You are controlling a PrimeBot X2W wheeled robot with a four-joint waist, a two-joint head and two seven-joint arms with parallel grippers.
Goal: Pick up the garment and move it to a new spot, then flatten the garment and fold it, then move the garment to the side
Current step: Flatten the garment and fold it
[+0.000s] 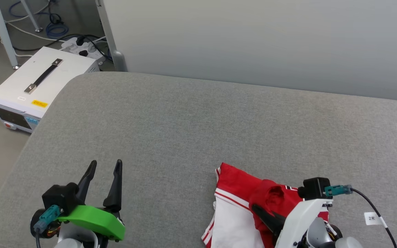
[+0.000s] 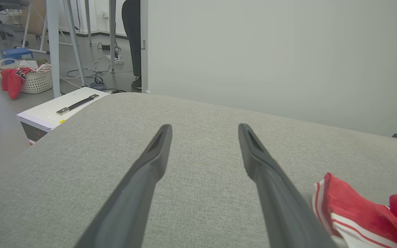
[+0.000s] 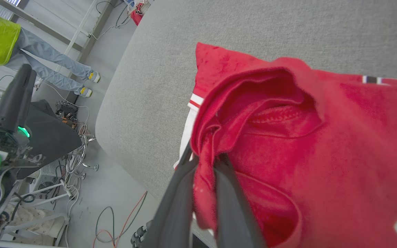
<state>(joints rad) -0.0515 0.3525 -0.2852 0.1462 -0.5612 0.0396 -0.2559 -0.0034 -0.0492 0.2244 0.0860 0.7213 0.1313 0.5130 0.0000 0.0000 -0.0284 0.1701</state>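
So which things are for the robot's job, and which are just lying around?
For the job: shirt, pinched by the shut right gripper; open left gripper; grey table it lies on.
Just lying around: white box with a handle, basket, power strip, blue cable on the floor.

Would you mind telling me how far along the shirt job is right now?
Done: nothing clearly finished; the shirt lies bunched near the front edge of the grey table. In hand: the right gripper is shut on a red fold; the left gripper hangs open. Left: moving, flattening, folding, setting aside.
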